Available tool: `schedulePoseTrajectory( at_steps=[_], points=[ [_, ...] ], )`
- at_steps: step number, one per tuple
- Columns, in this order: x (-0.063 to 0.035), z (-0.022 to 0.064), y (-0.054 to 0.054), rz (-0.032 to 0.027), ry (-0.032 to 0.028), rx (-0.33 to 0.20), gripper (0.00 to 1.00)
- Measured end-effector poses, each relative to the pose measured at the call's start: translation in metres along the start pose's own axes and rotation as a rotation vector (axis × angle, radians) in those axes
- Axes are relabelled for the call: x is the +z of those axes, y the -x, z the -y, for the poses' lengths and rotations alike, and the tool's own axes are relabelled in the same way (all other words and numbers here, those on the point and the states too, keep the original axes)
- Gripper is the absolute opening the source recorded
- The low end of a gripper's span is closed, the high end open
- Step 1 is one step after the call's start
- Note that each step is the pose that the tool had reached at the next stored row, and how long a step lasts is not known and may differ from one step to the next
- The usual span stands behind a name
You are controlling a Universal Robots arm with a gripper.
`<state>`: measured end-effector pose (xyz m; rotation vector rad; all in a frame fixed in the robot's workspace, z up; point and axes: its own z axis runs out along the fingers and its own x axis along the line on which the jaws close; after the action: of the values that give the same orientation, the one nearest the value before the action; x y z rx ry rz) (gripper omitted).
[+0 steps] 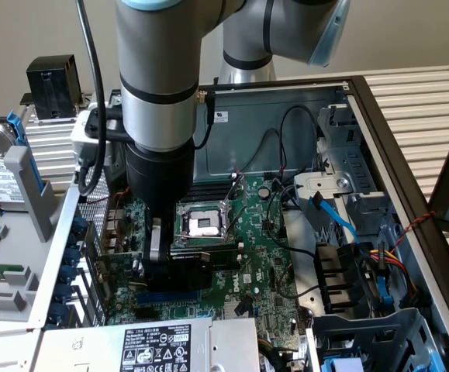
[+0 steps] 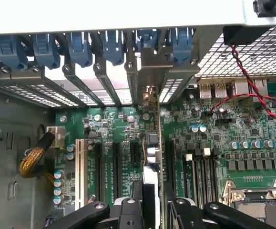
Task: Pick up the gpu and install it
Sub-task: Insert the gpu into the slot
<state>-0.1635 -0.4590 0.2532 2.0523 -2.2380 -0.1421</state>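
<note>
Black jaws sit nearest the wrist camera, partly closed with the gpu (image 2: 153, 148) clamped between them, so you have the card in hand. You see it edge-on. Its long axis runs straight away from the jaws, parallel to the slots (image 2: 115, 167) of the motherboard (image 2: 118, 119) beside it, toward the rear wall. It stands upright, low over the board; whether its edge has entered a slot cannot be told. Farther off, its metal end reaches the bracket openings under the blue clips (image 2: 80, 47). In the exterior view it sits just beside the socket (image 1: 203, 223).
</note>
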Motion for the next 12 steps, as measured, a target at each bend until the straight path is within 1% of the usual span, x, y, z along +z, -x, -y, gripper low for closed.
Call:
schedulePoseTrajectory(
  at_steps=[8, 12],
  points=[
    [0.0007, -0.0002, 0.0000, -0.0006, 0.0000, -0.001, 0.27],
    [0.0008, -0.0003, 0.0000, -0.0008, 0.0023, -0.001, 0.27]
  ],
)
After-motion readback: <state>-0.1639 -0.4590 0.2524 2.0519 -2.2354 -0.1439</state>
